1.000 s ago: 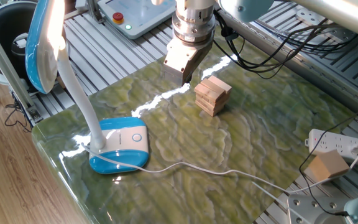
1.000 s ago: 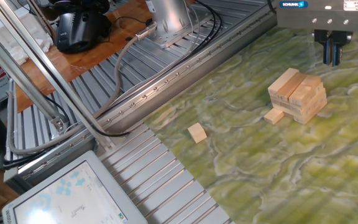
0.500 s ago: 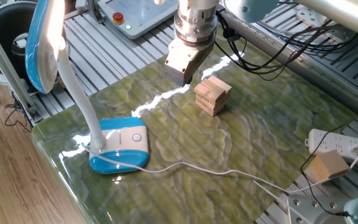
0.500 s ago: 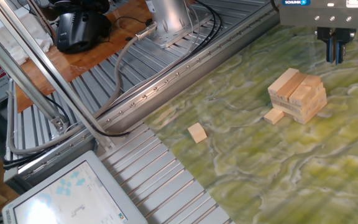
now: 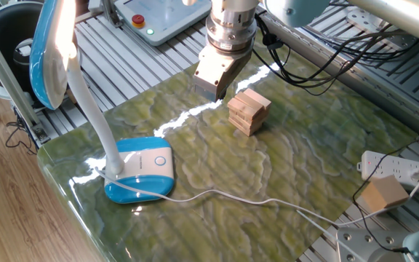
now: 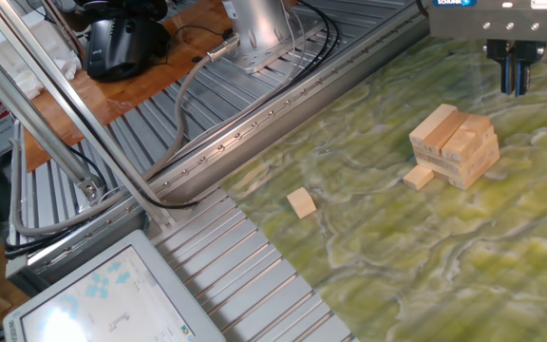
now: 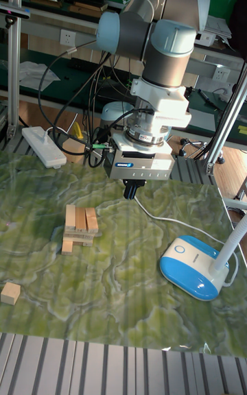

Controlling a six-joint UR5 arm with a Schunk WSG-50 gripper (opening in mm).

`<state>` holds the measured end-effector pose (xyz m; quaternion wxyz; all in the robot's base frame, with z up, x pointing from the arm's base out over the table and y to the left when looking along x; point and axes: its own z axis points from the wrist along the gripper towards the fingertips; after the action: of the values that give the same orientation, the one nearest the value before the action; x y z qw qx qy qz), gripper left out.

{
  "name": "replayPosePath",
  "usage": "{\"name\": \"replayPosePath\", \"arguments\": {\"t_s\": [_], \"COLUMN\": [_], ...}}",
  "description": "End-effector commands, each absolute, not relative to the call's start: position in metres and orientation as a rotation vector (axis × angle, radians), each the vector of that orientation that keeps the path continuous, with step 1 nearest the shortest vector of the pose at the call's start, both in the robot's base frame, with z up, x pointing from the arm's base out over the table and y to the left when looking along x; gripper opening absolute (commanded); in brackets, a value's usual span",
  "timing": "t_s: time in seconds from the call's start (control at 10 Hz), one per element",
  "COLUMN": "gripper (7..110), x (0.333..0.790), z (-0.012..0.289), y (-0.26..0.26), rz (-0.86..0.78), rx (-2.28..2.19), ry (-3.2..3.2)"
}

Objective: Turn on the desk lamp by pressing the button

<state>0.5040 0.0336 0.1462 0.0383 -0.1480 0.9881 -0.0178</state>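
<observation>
The desk lamp (image 5: 140,171) stands at the mat's near left corner, blue-and-white base flat, white gooseneck curving up to the blue-rimmed head (image 5: 48,54), whose face looks bright. The button (image 5: 160,161) is a small round white disc on the base's top panel, uncovered. It also shows in the tall fixed view as the button (image 7: 180,250) on the lamp (image 7: 192,268). My gripper (image 5: 211,92) hangs above the mat's far edge, well away from the lamp and beside a block stack. Seen from the other side, the gripper (image 6: 514,85) has its dark fingers pressed together with nothing held; the gripper (image 7: 130,193) hovers off the mat.
A stack of wooden blocks (image 5: 249,110) sits mid-mat, and a loose small block (image 6: 301,202) lies nearer the rail. The lamp's white cord (image 5: 268,204) trails across the mat to a power strip (image 5: 406,169). A grey control box with a red button (image 5: 138,20) lies behind.
The gripper has barely moved. Lamp and blocks have not moved.
</observation>
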Motion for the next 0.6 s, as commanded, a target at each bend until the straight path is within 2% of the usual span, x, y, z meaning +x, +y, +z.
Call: {"name": "replayPosePath", "arguments": {"t_s": [0.0,0.5], "gripper": [7,7], "x": [0.5056,0.5063], "z": [0.1462,0.1471], "y": [0.0348,0.0314], "rz": [-0.041,-0.064], "rx": [-0.450,-0.481], "ry": [3.027,3.021]}}
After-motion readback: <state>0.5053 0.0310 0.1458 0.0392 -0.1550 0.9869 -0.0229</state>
